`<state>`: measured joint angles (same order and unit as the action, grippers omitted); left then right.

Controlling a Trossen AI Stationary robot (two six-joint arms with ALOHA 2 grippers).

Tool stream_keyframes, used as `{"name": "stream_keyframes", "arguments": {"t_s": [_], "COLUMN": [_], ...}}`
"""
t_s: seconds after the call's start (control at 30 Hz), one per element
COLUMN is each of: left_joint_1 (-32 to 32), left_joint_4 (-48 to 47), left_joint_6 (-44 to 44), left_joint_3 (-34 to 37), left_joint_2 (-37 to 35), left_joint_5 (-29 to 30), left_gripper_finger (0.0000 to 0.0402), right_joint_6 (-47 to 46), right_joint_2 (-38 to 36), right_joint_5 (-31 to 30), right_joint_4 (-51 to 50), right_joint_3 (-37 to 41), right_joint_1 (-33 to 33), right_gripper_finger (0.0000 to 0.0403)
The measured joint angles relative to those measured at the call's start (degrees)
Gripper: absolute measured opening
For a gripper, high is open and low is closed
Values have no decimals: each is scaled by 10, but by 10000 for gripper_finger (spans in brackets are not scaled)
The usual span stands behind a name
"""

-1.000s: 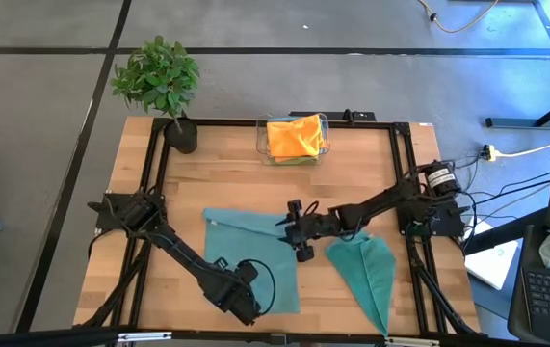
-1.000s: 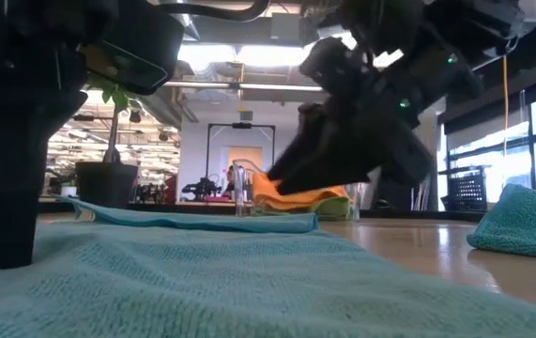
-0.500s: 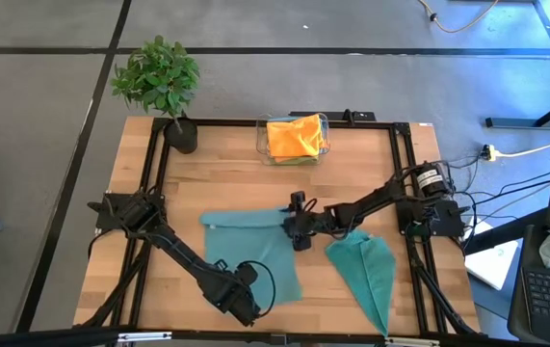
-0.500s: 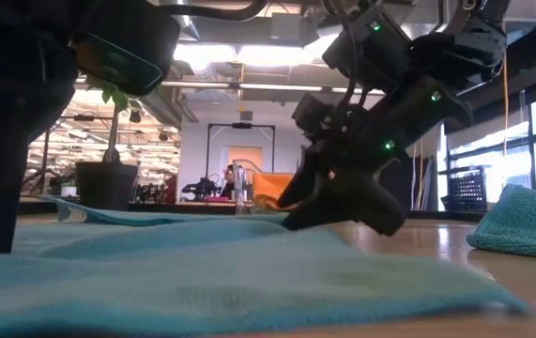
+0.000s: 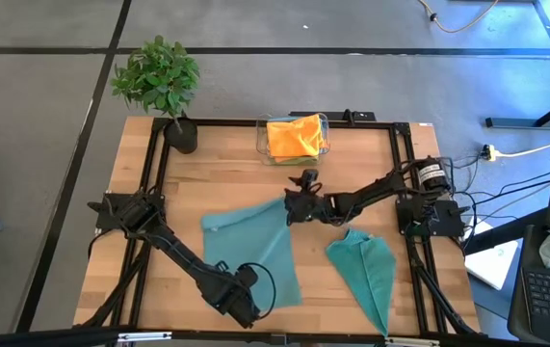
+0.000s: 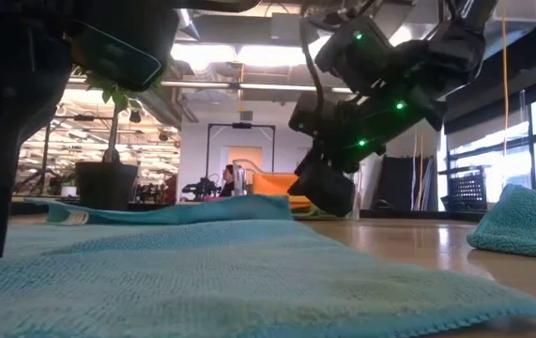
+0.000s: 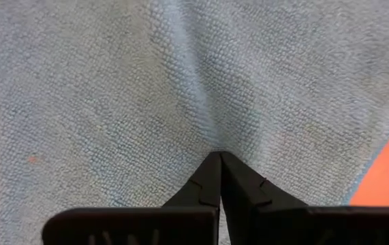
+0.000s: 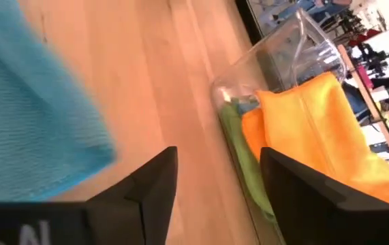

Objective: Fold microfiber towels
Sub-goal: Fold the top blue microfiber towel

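Note:
A teal microfiber towel (image 5: 250, 251) lies spread on the wooden table, its far edge slanting up to the far right corner (image 5: 282, 202). My left gripper (image 5: 243, 305) is shut and stands on the towel close to its near edge. My right gripper (image 5: 294, 206) is open beside the far right corner, which shows next to one finger (image 8: 44, 129), with nothing between the fingers. A second teal towel (image 5: 366, 270) lies folded at the right. An orange towel (image 5: 294, 135) and a lime green one (image 8: 238, 150) sit in the clear bin. My left gripper presses its shut fingertips (image 7: 218, 160) down on the teal towel near its near edge, coming from above and pointing steeply down. A shallow crease (image 7: 204, 82) runs away from the tips, and the cloth lies flat on the table. Whether my right gripper touches the towel's corner, I cannot tell.
The clear bin (image 5: 261, 146) stands at the table's far edge, middle. A potted plant (image 5: 159, 82) stands at the far left corner. Bare wood (image 5: 207, 178) lies between the towel and the bin. A black frame (image 5: 400, 173) runs along the table's sides.
My right gripper has moved toward the table's far edge and has turned. The towel's far right corner has shifted with it toward the far edge, so the far edge now slants. The part under my left gripper has stayed in place.

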<state>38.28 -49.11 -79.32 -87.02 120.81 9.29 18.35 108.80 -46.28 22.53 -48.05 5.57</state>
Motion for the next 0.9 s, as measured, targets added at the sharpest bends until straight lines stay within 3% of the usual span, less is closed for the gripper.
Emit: {"name": "stream_keyframes", "arguments": {"t_s": [0.23,0.37,0.43,0.57,0.67,0.9], "left_joint_1": [0,0,1,-3,-8,-16], "left_joint_4": [11,11,9,7,8,-34], "left_joint_6": [4,4,7,55,84,155], "left_joint_3": [0,0,0,-3,-15,-47], "left_joint_2": [0,0,0,0,0,-1], "left_joint_5": [0,0,0,0,10,148], "left_gripper_finger": [4,1,2,2,1,1], "right_joint_6": [-12,3,5,-22,-57,-83], "right_joint_2": [0,-9,-21,-44,-64,-109], "right_joint_5": [3,10,55,202,258,389], "right_joint_4": [-23,-22,-21,-47,-107,-144], "right_joint_3": [0,0,0,0,0,0], "right_joint_1": [-9,19,38,75,106,228], "right_gripper_finger": [191,184,180,174,172,171]}}
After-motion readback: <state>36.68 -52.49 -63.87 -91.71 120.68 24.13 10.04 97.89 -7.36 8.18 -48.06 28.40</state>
